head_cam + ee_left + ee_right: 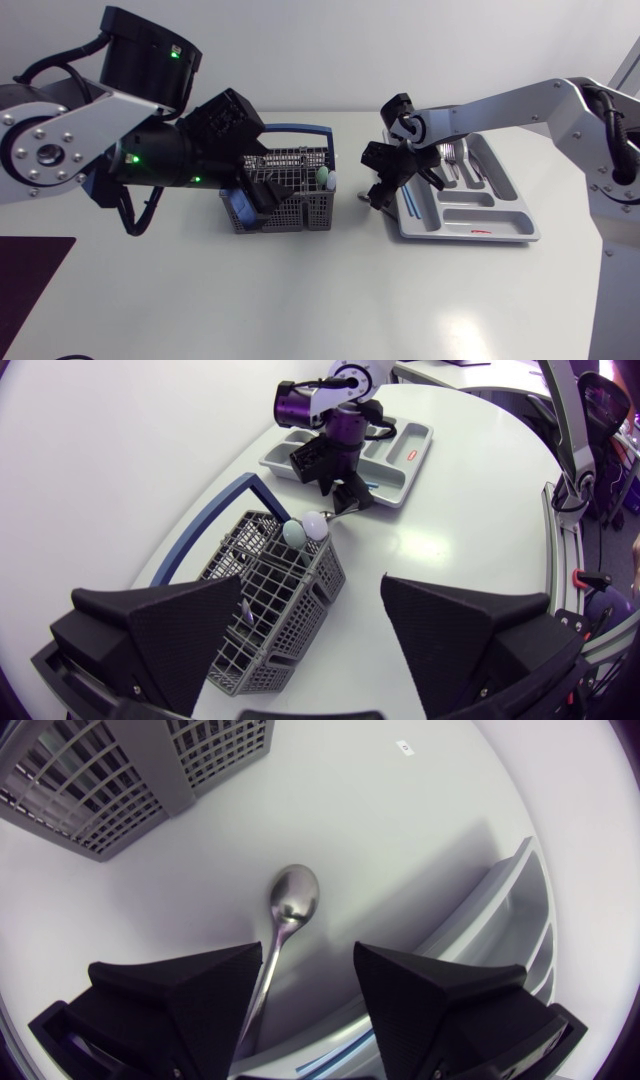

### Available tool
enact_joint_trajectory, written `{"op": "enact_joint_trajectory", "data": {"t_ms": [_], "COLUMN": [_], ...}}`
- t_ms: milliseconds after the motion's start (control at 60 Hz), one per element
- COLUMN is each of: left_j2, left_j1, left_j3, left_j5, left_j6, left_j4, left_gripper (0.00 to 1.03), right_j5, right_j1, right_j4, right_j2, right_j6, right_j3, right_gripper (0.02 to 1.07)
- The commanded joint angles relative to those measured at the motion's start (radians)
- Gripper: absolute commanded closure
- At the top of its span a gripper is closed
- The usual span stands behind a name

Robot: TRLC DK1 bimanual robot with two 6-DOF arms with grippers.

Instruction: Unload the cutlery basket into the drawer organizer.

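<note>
Our right fingers (180, 1000) stood apart, clamping nothing, between the cutlery basket (300, 212) and the drawer organizer (500, 236). A steel spoon (292, 902) seemed to lie on the worktop (300, 300) there, just beside the organizer's near rim. Its bowl pointed ahead of those fingers, toward the basket, and its handle ran back between them, close along one finger. We judged the right arm plainly the nearer. Our left fingers (160, 630) hung wide open over the basket, where pale-handled pieces (305, 530) stood.

light: bright, even | shadows: soft, under basket (300, 205) and organizer (480, 215) | sheen: spoon (293, 898)
</note>
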Motion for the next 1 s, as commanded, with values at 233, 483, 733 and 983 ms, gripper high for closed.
{"op": "enact_joint_trajectory", "data": {"t_ms": [233, 483, 733, 983], "left_j2": [-0.027, -0.022, -0.019, -0.016], "left_j1": [0.007, 0.007, 0.007, 0.007], "left_j3": [-0.032, -0.037, -0.048, -0.051], "left_j5": [0.002, 0.004, 0.004, 0.004], "left_j6": [0.029, 0.032, 0.034, 0.035], "left_j4": [0.003, 0.008, 0.023, 0.025], "left_gripper": [0.06, 0.06, 0.06, 0.06], "right_j5": [0.022, 0.028, 0.03, 0.025], "right_j1": [0.029, 0.028, 0.031, 0.04], "right_j4": [-0.074, -0.098, -0.14, -0.153], "right_j2": [0.084, 0.12, 0.153, 0.167], "right_j6": [-0.03, -0.03, -0.03, -0.03], "right_j3": [0.084, 0.115, 0.119, 0.087], "right_gripper": [0.41, 0.51, 0.71, 0.83]}}
